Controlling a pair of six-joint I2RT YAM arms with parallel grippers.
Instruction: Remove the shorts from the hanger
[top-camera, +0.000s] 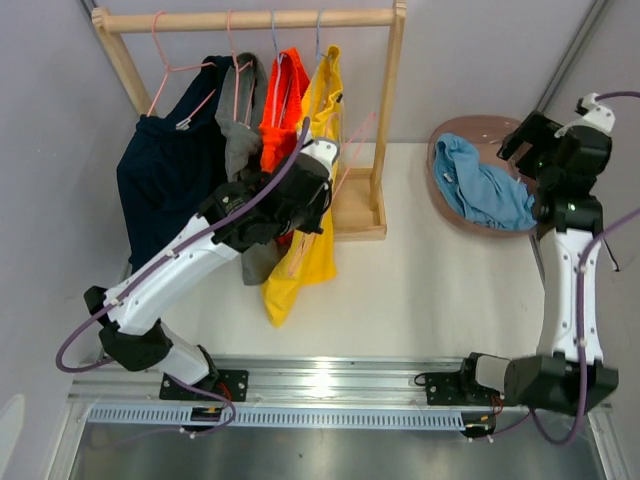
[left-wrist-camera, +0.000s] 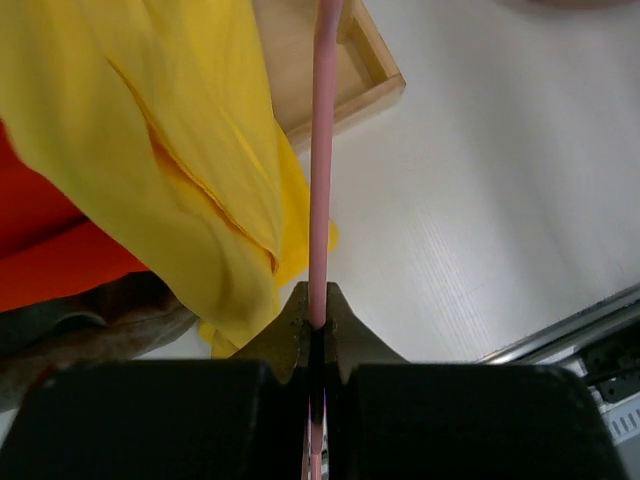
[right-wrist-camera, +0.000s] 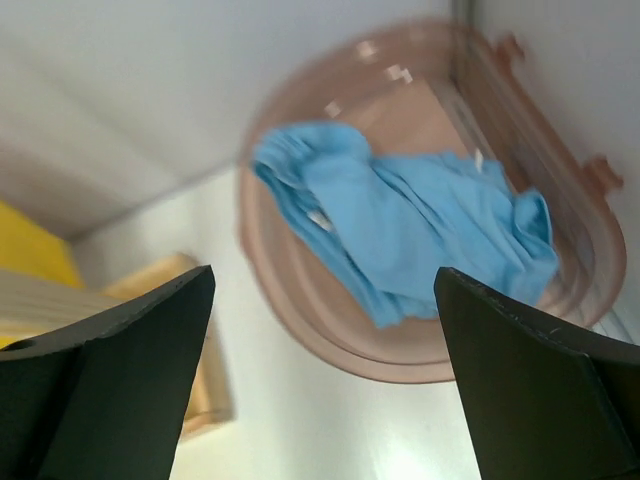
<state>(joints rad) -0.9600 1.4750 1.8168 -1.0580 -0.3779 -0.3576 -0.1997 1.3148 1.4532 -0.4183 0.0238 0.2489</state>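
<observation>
left gripper (left-wrist-camera: 316, 330) clamps the pink hanger (left-wrist-camera: 322, 150) beside the yellow shorts (left-wrist-camera: 190, 150), while right gripper (right-wrist-camera: 322, 290) hangs open above the basket (right-wrist-camera: 300, 335).

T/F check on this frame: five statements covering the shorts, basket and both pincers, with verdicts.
1. The light blue shorts lie in the basket. True.
2. The left pincer grips cloth. False: it is shut on the pink hanger wire, with the yellow shorts beside it.
3. The right pincer is open and holds nothing. True.
4. The navy shorts also lie in the basket. False: they hang at the left end of the rack.
5. The orange shorts hang between the grey shorts and the yellow shorts. True.
</observation>
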